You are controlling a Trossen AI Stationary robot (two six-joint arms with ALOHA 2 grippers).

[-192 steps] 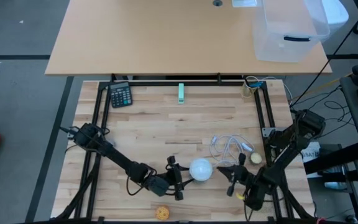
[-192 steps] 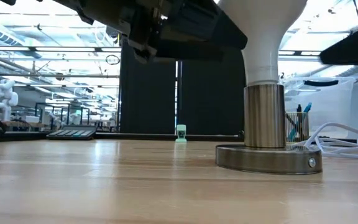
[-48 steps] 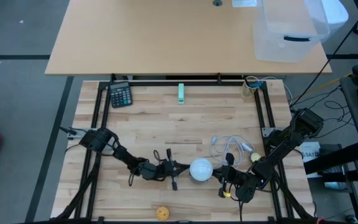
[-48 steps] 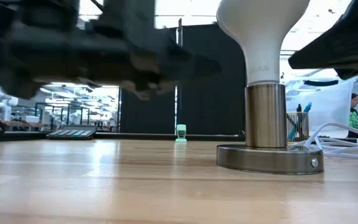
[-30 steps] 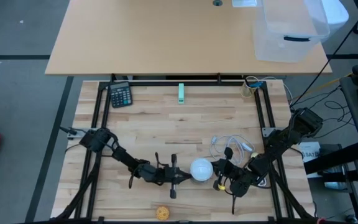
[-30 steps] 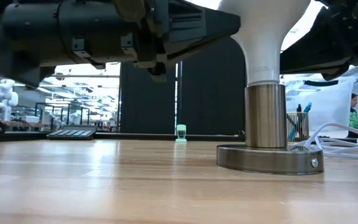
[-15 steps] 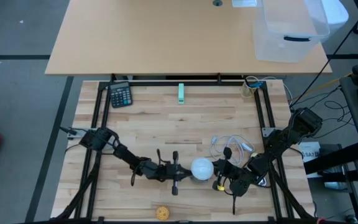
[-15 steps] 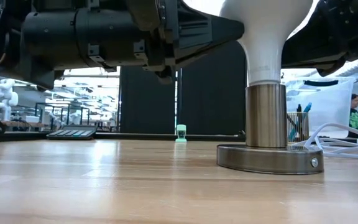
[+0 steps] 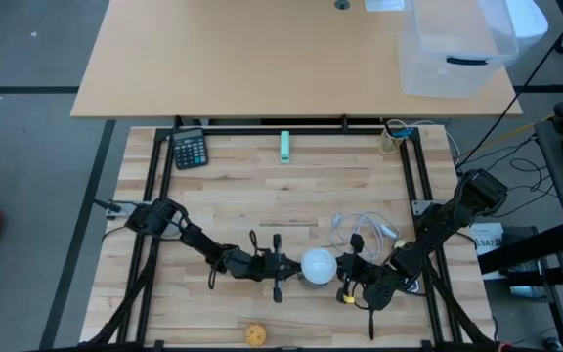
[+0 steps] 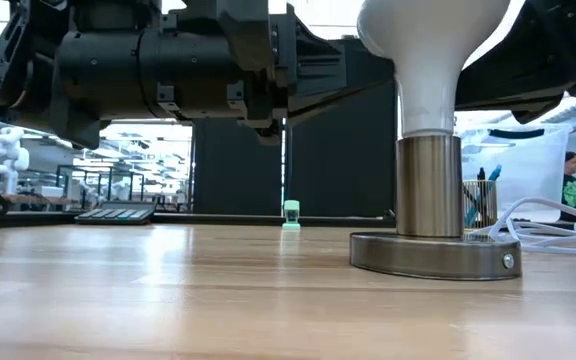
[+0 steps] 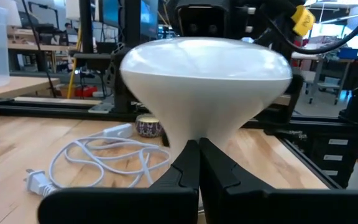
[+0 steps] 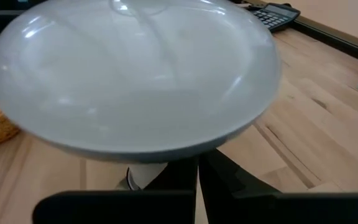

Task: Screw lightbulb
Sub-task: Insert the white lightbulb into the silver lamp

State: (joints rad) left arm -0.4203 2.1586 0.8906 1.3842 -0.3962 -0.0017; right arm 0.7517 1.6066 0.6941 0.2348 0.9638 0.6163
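My left gripper [image 9: 280, 266] has crept in beside the lightbulb [image 9: 318, 265] — fingers pressed together, holding nothing. My right gripper [image 9: 352, 277], equally closed and empty, flanks it. Lightbulb stands upright in its metal socket [image 10: 429, 187] — probably seated.

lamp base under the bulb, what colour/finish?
Brushed silver metal: the lamp base and its upright socket sleeve under the lightbulb. Low view shows it best.

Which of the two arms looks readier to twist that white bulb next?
Hard to say. The left pincer and right pincer flank the round white frosted lightbulb about equally closely, both looking shut.
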